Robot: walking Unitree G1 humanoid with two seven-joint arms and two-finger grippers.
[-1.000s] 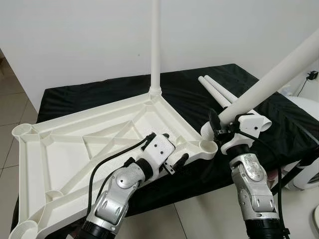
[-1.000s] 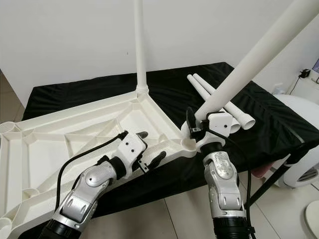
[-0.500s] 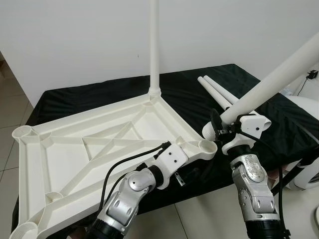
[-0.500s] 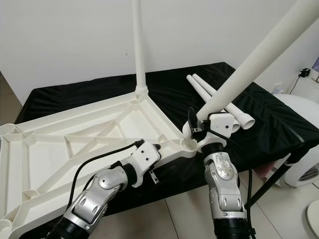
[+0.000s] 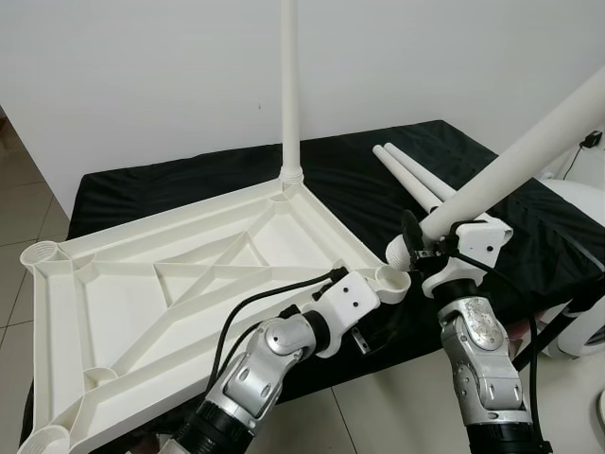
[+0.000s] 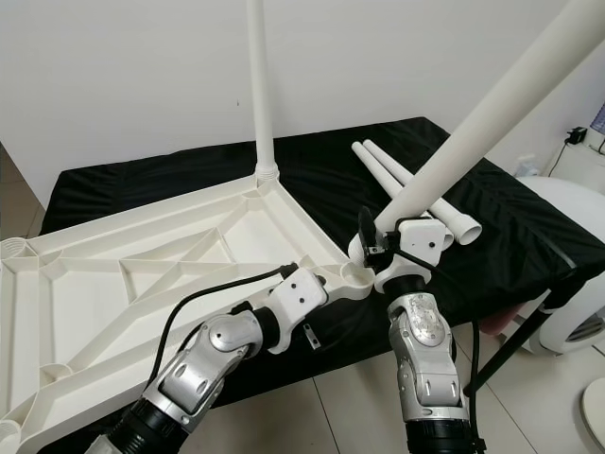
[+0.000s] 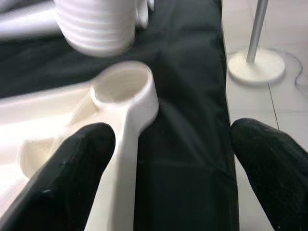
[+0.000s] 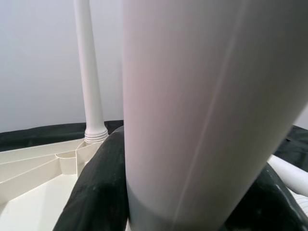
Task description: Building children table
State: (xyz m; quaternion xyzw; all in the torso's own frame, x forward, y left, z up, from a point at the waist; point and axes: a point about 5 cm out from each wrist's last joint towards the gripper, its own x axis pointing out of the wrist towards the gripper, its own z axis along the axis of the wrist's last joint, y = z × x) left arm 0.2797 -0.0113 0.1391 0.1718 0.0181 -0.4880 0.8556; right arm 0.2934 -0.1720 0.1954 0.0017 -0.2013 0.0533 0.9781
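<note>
From the left eye, the tabletop (image 5: 142,293) lies upside down on the black cloth (image 5: 378,180), with one leg (image 5: 290,85) already standing upright in its far corner. The near corner socket (image 5: 391,280) is the landmark: the right gripper (image 5: 423,248) sits just beside it, on its right and a little above, clamped round a second leg (image 5: 510,165) whose long axis slants up and away to the right, its threaded end almost over the socket. The left gripper (image 5: 373,326) reaches in over the tabletop's edge just left of the socket. Two spare legs (image 5: 411,175) lie on the cloth beyond the socket. The right eye tells the same: the held leg's lower end hangs just off the socket rim, not yet seated, though the left arm is the nearer, and the leg probably needs tipping upright over the socket. The left wrist looks along its fingers (image 7: 72,168), spread wide with nothing between them, one on the tabletop's rim and the socket straight ahead. The right wrist shows its fingers (image 8: 101,183) closed against the leg, the standing leg beyond.
</note>
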